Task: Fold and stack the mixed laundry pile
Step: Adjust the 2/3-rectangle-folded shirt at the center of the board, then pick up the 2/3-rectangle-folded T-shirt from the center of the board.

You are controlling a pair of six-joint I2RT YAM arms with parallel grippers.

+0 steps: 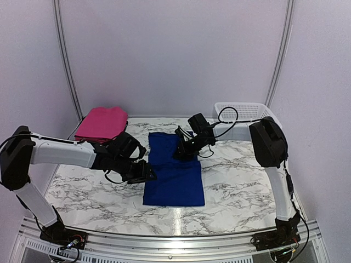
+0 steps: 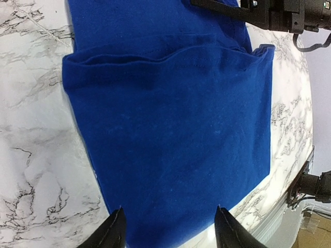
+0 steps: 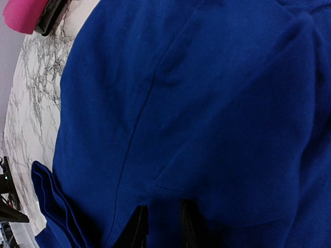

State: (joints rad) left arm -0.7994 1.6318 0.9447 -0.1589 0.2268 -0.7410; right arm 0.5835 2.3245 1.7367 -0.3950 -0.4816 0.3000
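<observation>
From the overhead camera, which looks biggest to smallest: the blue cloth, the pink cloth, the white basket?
Blue cloth, clearly largest.
Pink cloth and basket: about alike; the right arm hides part of the basket, so I won't rank them.

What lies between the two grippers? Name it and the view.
Only the royal blue soft cloth garment lies between the left gripper and the right gripper; the top external view shows it.

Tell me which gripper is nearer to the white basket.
Right. The right gripper is over the blue cloth's far half, a short way left of the basket; the left gripper is at the cloth's left edge, farther off.
</observation>
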